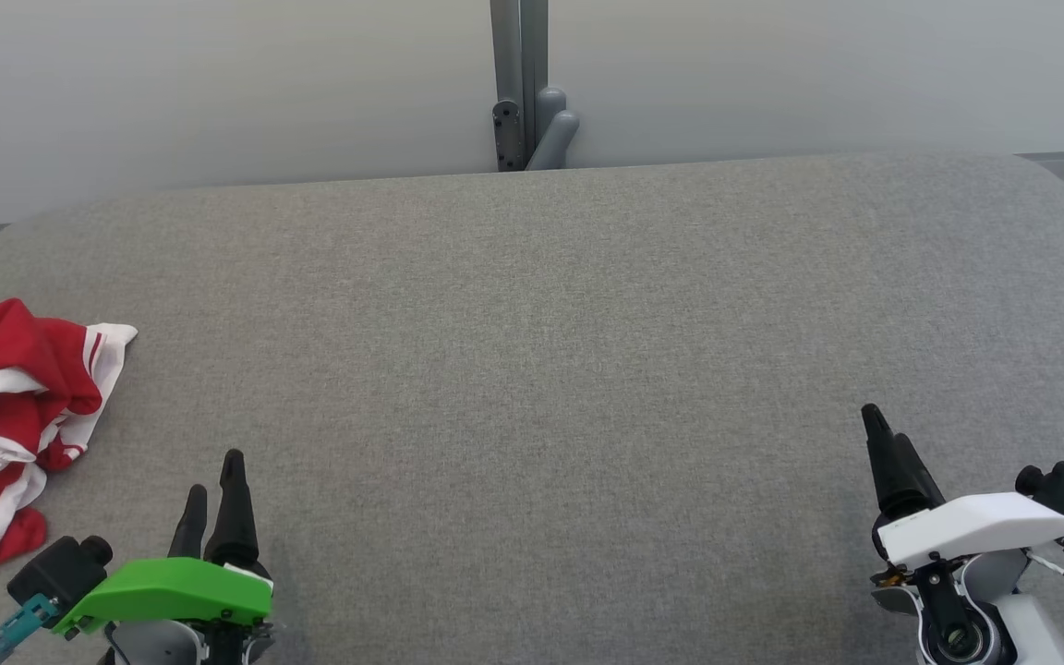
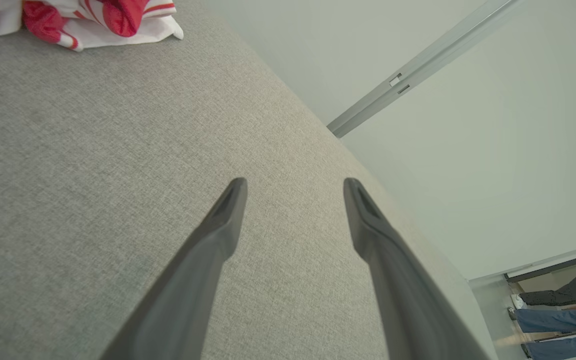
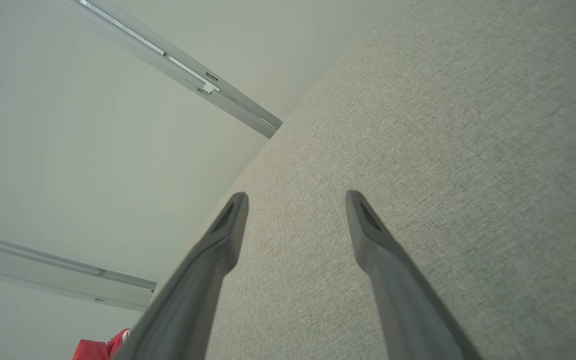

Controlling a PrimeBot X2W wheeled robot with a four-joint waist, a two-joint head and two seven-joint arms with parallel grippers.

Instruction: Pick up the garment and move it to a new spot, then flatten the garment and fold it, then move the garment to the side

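Left gripper (image 2: 295, 186) spread wide, holding nothing, above grey woven-fabric tabletop (image 1: 532, 323). Right gripper (image 3: 296, 196) same. Crumpled red-and-white cloth garment (image 1: 6, 416) lies at the table's left edge, near the left gripper, not touching. Broad fabric stretch between grippers. Left wrist view adds blue-trousered legs (image 2: 558, 320), probably a person's.

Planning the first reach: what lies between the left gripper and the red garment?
Nothing but the bare grey fabric surface. The head view shows that stretch between the left gripper and the crumpled garment; the left wrist view agrees.
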